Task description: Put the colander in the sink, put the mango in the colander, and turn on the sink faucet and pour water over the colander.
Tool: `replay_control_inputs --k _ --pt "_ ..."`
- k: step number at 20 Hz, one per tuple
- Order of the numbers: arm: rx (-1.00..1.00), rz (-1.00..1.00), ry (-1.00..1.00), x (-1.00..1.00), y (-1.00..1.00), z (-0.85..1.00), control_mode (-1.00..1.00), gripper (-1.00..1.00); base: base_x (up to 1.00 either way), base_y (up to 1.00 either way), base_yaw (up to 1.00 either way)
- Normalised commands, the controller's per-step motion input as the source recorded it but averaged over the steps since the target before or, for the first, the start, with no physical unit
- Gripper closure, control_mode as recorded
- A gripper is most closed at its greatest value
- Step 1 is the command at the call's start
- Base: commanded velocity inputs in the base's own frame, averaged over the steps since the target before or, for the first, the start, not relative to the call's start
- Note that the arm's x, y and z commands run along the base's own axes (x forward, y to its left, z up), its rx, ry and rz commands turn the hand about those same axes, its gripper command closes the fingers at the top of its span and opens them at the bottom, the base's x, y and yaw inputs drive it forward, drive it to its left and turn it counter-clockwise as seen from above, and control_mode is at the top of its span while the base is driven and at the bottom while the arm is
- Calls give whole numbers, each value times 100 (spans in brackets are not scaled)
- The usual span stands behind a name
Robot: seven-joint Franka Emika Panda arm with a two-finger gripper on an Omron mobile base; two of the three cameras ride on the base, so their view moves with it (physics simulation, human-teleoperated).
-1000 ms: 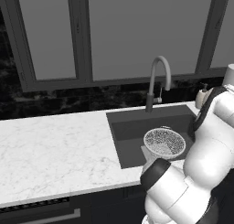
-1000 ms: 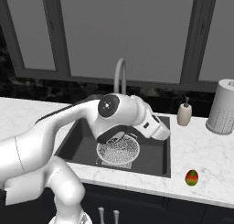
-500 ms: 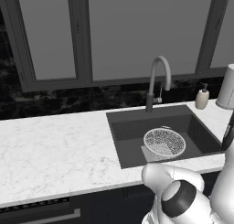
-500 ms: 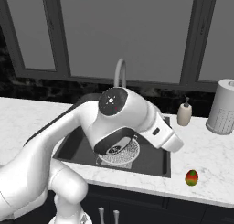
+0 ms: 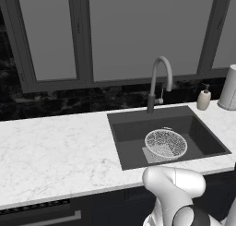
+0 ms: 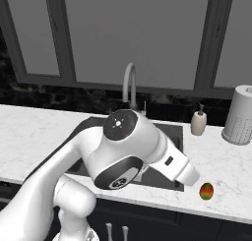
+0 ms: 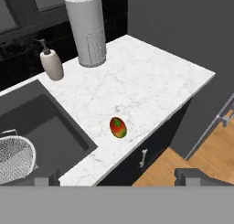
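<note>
From my L base cam I get the sink [image 5: 209, 142] cleanly: dark basin set in the white marble counter [image 5: 55, 151], with the colander [image 5: 166, 143] sitting upright on the basin floor, toward the front and a bit R of centre. The faucet [image 5: 159, 82] stands behind the basin, spout arched over it; I see no stream. Soap bottle [image 5: 203, 98] and part of a gray cylinder [image 5: 228, 89] sit at the far R on the counter. Arm's white body is low in that shot.

R base cam gives me what L doesn't: the mango [image 6: 206, 191], red/yellow/green, lying on the marble near the front edge, R of the sink and well apart from it. The arm's big elbow covers most of the basin here, so I can't see the colander from this side; the faucet's arch pokes up behind the arm. Soap bottle and ribbed cylinder stand by the back wall, R of the sink.

Hand cam looks down over the R end of the counter. Mango lies about mid-frame, on the counter between sink edge and counter front. Colander's mesh edge shows at lower L, inside the basin. A paper towel roll [image 7: 87, 29] stands at the back, soap bottle just beside it; wood floor [image 7: 201, 150] shows past the counter end. Gripper [image 7: 116, 177]: fingertips [image 7: 189, 176] stand wide apart at the frame bottom, nothing between them, not touching the mango.
</note>
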Motion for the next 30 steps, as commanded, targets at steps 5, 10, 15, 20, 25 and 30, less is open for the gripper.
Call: replay_control_inputs --k 5,10,15,20,25,30 --pt "-2 25 32 -14 0 -9 -100 -100 0 0 0" --pt "7 25 23 0 0 -50 -100 -100 0 0 0" --pt "1 20 9 14 0 -36 -100 -100 0 0 0" --pt "0 7 9 33 -1 -33 -100 -100 0 0 0" --pt "0 1 8 18 -25 -35 -100 -100 0 0 0" --pt "0 0 3 7 -43 -25 -100 -100 0 0 0"
